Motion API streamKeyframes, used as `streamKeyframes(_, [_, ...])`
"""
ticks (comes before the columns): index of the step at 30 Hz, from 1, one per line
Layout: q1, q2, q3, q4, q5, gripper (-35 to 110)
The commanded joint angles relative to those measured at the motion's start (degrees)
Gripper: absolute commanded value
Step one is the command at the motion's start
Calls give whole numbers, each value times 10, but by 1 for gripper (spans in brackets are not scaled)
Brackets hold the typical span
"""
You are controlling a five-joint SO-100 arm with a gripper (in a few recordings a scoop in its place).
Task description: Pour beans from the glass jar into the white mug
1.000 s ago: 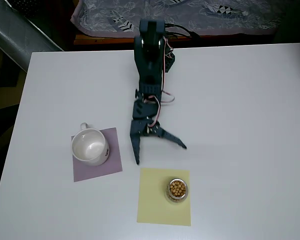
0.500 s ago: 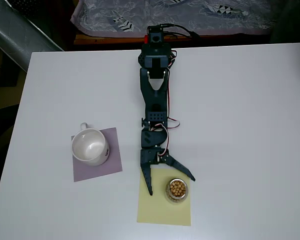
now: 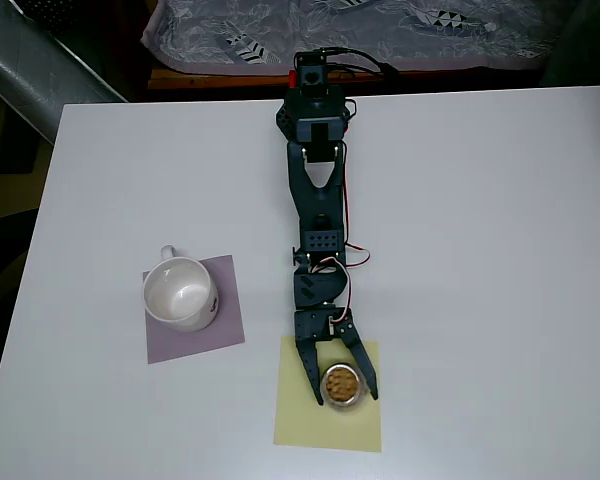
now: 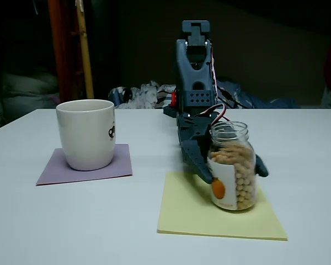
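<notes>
The glass jar [image 3: 342, 385] (beans [image 4: 237, 165] filling most of it) is being straddled by the end effector [image 3: 342, 388], whose fingers are lying spread on either side of the glass; contact cannot be made out, so a grip is not confirmed. The jar is standing upright on a yellow mat [image 3: 300, 415] on the white tabletop [image 3: 480, 250]. The white mug [image 3: 179, 293] is being kept upright on a purple mat [image 3: 230, 335], well apart to the left in the overhead view.

A home room: patterned bedspread [image 3: 350, 30] behind the white table [image 3: 500, 250].
</notes>
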Motion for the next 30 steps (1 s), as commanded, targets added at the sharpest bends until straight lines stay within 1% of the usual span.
streamKeyframes(1, [-19,45,21,-4,9,12])
streamKeyframes(3, [-21,56,31,-4,14,9])
streamKeyframes(6, [-19,85,53,-4,34,9])
streamKeyframes(11, [-8,178,124,-4,102,5])
streamKeyframes(15, [4,287,221,-4,154,0])
streamKeyframes(22, [43,489,402,-3,245,0])
streamKeyframes(30, [106,681,558,67,388,0])
